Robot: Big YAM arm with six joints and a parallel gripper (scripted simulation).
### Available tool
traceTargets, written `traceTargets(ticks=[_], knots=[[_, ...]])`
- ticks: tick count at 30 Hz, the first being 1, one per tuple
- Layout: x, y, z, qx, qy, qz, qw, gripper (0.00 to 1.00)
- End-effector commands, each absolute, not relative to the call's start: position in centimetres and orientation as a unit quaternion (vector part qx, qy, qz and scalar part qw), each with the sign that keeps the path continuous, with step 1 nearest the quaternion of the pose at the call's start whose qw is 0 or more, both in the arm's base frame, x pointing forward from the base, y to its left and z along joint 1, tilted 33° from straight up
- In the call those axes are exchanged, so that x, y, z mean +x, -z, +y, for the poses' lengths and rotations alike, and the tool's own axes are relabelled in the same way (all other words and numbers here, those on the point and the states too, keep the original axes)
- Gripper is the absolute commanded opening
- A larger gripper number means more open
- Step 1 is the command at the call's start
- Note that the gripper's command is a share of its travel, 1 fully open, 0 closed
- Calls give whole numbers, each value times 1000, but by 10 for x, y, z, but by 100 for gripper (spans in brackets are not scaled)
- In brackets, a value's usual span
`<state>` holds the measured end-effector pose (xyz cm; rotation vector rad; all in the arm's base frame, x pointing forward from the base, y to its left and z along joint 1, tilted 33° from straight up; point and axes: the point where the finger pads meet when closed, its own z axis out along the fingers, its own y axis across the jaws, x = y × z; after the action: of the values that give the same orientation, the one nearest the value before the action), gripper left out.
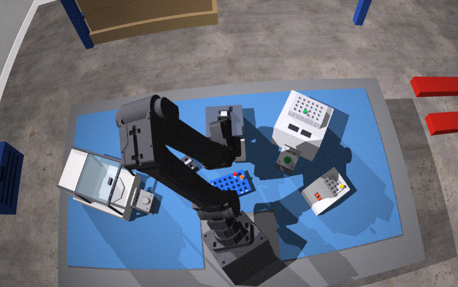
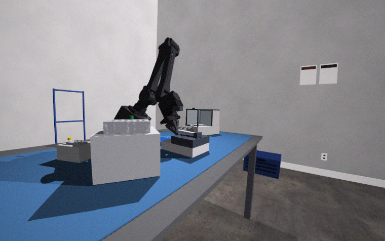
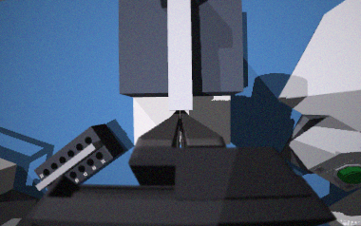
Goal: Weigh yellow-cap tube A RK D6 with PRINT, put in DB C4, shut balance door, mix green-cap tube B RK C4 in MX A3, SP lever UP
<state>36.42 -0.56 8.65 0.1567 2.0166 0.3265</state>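
Note:
The SP [image 1: 211, 113] [image 2: 184, 141] [image 3: 142, 52] is dark on a white base. Its white lever [image 2: 188, 132] [image 3: 180, 57] lies nearly flat, pointing to the front. My gripper [image 2: 177, 133] [image 3: 180, 113] is shut and empty, its tips at the lever's front end; whether they touch it cannot be told. The yellow-capped tube A [image 1: 341, 186] [image 2: 69, 138] stands in the dry block [image 1: 312, 196]. The green-capped tube B [image 1: 304, 111] [image 2: 131, 116] stands in the mixer [image 1: 284, 129] [image 2: 124, 158]. Both mixer lamps look dark. The balance [image 1: 71, 169] [image 2: 215, 129] appears to have its door shut.
The blue rack [image 1: 249, 187] with red and orange caps stands near the arm's base, partly hidden by the arm. The magnet block [image 1: 189, 163] [image 3: 81, 154] is left of the gripper. The mixer's front with its green key [image 1: 287, 160] [image 3: 351, 175] is to the right.

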Motion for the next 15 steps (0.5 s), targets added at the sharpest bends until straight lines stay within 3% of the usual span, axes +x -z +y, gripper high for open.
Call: traceTargets(ticks=[1,15], knots=[[407,-143,-28,63,-112,803,582,0],[406,-143,-29,64,-113,803,582,0]])
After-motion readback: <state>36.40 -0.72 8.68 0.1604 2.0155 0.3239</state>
